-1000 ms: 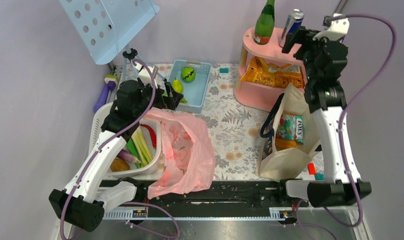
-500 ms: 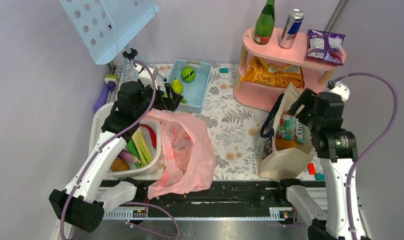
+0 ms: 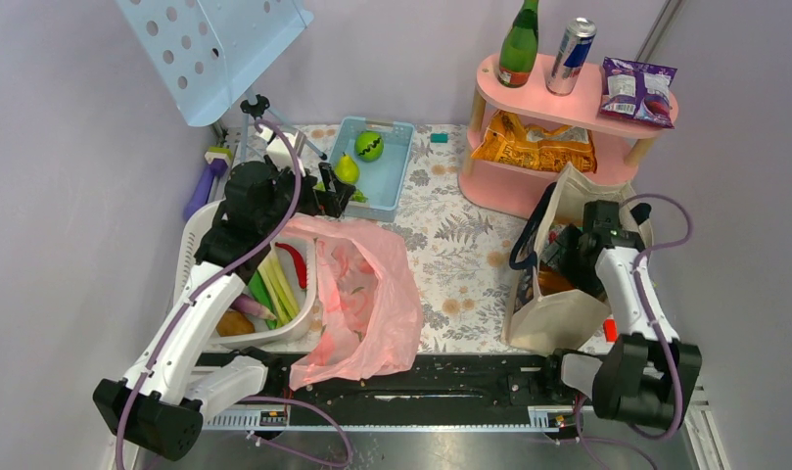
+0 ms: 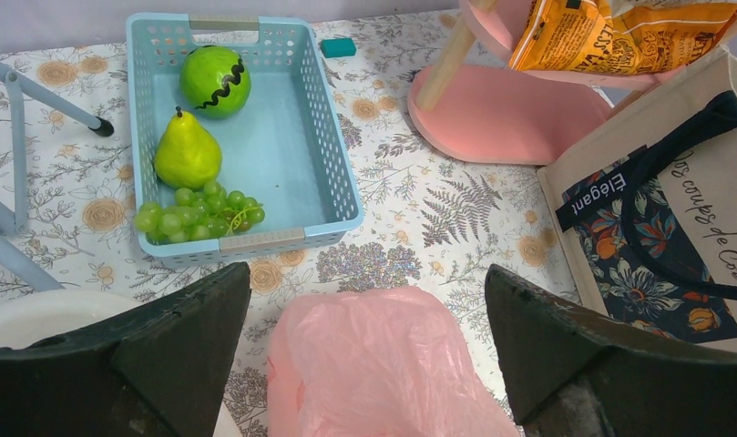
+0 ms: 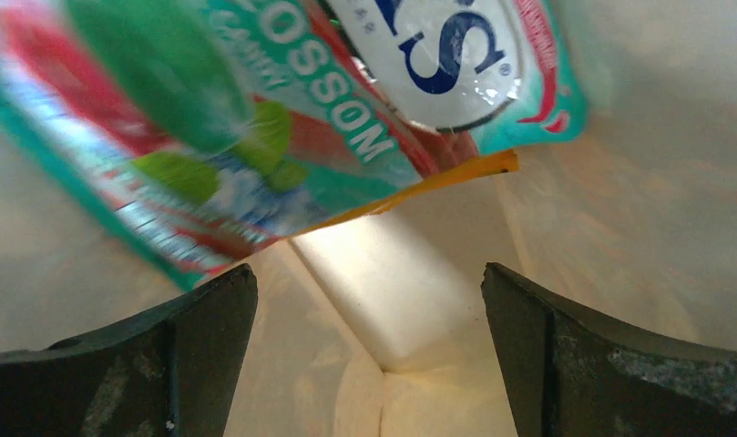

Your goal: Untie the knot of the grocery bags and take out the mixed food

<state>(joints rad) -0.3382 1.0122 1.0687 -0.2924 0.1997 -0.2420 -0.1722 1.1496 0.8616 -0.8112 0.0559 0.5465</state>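
Note:
The pink plastic bag (image 3: 364,294) lies open and slack at the front centre. My left gripper (image 3: 330,194) hovers open and empty just over its far end; the left wrist view shows the bag (image 4: 383,364) between my spread jaws (image 4: 367,273). The beige canvas tote (image 3: 553,315) stands at the right. My right gripper (image 3: 571,250) is down in its mouth, open and empty (image 5: 369,273). A multicoloured snack packet (image 5: 282,118) lies just above the jaws, with an orange packet edge (image 5: 437,187) behind it. The pear (image 3: 347,169) sits in the blue basket, leeks (image 3: 280,284) in the white basin, the can (image 3: 573,42) on the pink shelf.
The blue basket (image 4: 255,238) also holds a green fruit and grapes. The pink shelf (image 3: 553,103) carries a green bottle (image 3: 518,39) and a purple crisp packet (image 3: 636,88), with orange crisp packets (image 3: 534,145) below. The white basin (image 3: 198,245) stands at the left, and a tripod leg (image 4: 46,91) is behind it.
My right arm has come down from the shelf top, where the purple packet now lies, and its gripper has gone into the tote's mouth. My left arm has barely moved.

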